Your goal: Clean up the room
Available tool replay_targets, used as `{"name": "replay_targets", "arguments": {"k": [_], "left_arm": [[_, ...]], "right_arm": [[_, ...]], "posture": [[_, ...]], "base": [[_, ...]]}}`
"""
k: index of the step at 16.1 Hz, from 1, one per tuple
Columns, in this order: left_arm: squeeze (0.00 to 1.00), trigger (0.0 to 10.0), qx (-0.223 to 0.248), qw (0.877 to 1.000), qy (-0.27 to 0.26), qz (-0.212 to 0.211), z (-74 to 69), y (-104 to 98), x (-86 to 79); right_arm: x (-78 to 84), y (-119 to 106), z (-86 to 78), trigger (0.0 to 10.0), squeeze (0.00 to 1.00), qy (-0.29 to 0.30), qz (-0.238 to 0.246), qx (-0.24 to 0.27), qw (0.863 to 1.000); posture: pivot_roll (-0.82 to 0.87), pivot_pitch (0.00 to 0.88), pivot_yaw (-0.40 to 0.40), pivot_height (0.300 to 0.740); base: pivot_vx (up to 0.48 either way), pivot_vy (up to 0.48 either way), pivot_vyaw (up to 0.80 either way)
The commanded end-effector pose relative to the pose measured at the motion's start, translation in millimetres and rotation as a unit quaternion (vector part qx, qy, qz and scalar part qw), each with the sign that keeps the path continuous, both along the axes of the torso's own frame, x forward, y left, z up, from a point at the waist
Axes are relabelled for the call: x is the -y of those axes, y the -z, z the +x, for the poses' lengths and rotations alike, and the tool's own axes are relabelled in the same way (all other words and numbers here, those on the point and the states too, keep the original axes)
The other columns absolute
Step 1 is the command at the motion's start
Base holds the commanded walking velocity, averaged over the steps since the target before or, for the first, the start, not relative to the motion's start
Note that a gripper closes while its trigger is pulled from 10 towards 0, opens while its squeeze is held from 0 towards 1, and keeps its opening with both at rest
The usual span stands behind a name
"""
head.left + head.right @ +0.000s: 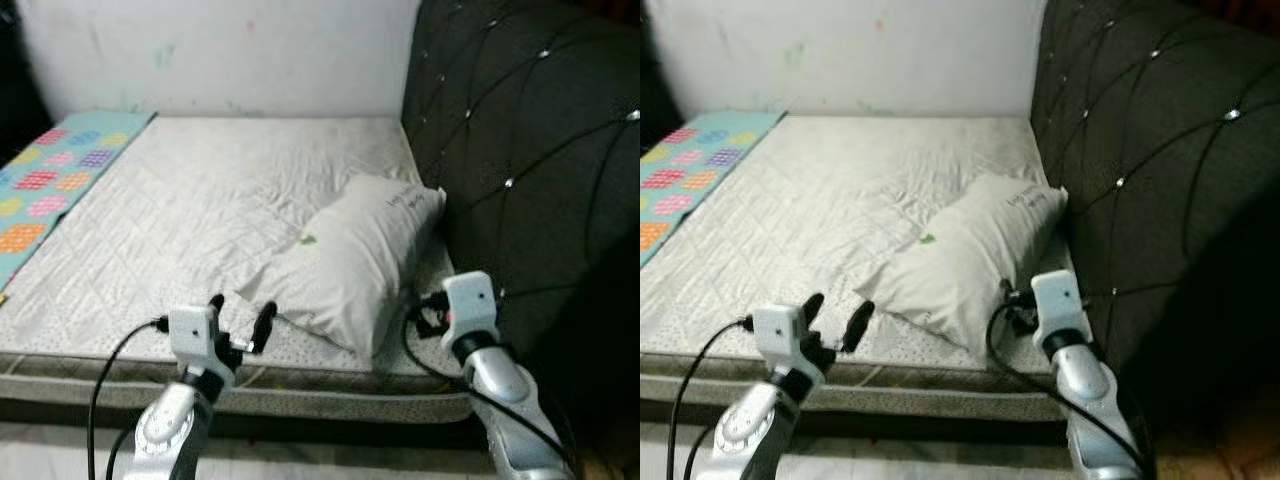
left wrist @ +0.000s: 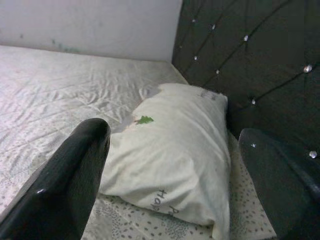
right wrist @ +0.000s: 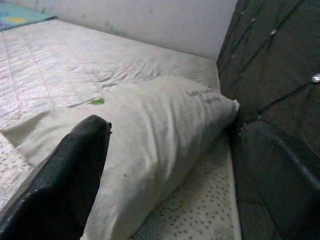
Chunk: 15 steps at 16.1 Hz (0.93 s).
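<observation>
Wide open room across the mattress [image 1: 190,200]: its whole middle and far stretch lie bare, an easy run for either arm. The one bulk on it is the pillow [image 1: 365,255], lying slantwise near the dark tufted headboard [image 1: 530,150], its far corner touching the padding. That headboard walls off the robot's right side completely. The left gripper [image 1: 240,320] hovers with fingers apart at the near mattress edge, just beside the pillow's near corner, free space to its left. The right gripper [image 3: 170,165], fingers spread, sits in the tight gap between pillow and headboard. A patterned cloth [image 1: 50,180] lines the far left edge.
</observation>
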<state>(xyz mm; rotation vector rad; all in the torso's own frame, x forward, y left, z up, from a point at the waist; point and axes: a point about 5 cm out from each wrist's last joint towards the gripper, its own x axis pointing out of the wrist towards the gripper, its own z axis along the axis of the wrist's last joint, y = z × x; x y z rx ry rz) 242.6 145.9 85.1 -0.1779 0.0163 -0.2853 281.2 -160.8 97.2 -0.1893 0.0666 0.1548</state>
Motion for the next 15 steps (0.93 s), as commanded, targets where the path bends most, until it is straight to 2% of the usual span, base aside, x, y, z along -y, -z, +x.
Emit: {"name": "replay_targets", "arguments": {"k": [1, 15], "left_arm": [[0.00, 10.0, 0.010, 1.000, 0.000, 0.002, -1.5, -3.1, -5.6], [0.00, 10.0, 0.005, 1.000, 0.009, 0.004, -4.8, -1.6, -4.4]], "right_arm": [[-9.2, -6.6, 3.3, 10.0, 0.00, -0.014, 0.007, 0.013, 1.000], [-10.1, -4.2, 1.2, 10.0, 0.00, -0.016, 0.006, 0.009, 1.000]], "posture": [[-0.09, 0.000, 0.020, 0.740], [-0.09, 0.013, 0.019, 0.740]], "base": [[0.000, 0.000, 0.00], [0.284, 0.000, 0.00]]}}
